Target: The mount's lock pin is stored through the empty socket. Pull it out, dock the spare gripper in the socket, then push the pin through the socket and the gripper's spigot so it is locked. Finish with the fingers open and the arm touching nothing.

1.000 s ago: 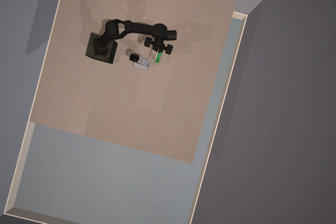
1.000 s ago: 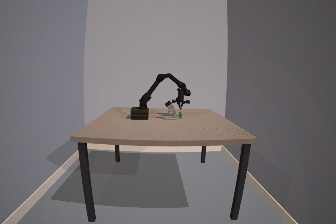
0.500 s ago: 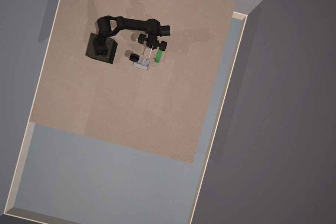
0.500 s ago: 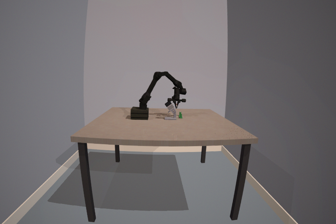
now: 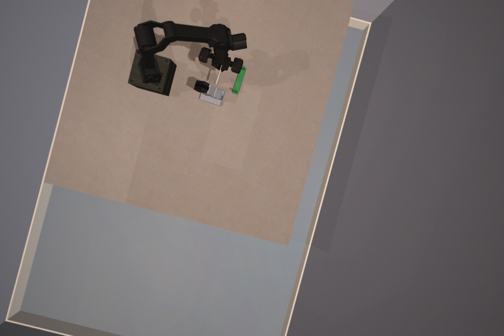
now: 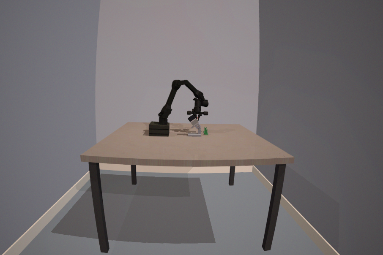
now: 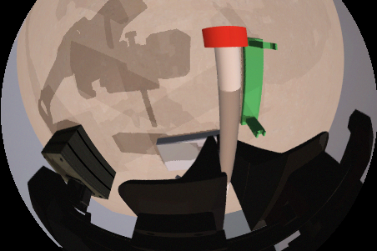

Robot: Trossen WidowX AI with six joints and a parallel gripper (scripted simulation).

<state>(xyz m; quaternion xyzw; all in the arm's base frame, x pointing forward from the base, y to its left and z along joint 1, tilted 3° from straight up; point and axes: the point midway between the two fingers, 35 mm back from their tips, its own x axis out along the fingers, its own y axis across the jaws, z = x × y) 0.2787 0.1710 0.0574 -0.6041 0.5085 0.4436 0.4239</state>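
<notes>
Black and blocky, the spare gripper sits docked on the tilted grey metal mount at the left of the group on the tan wooden table. Just right of it and above, the arm's black parallel-jaw gripper pinches the pale lock pin with a red cap, its shaft running out from the fingertips, clear of the mount. Furthest right, a flat green rack lies beside the pin.
</notes>
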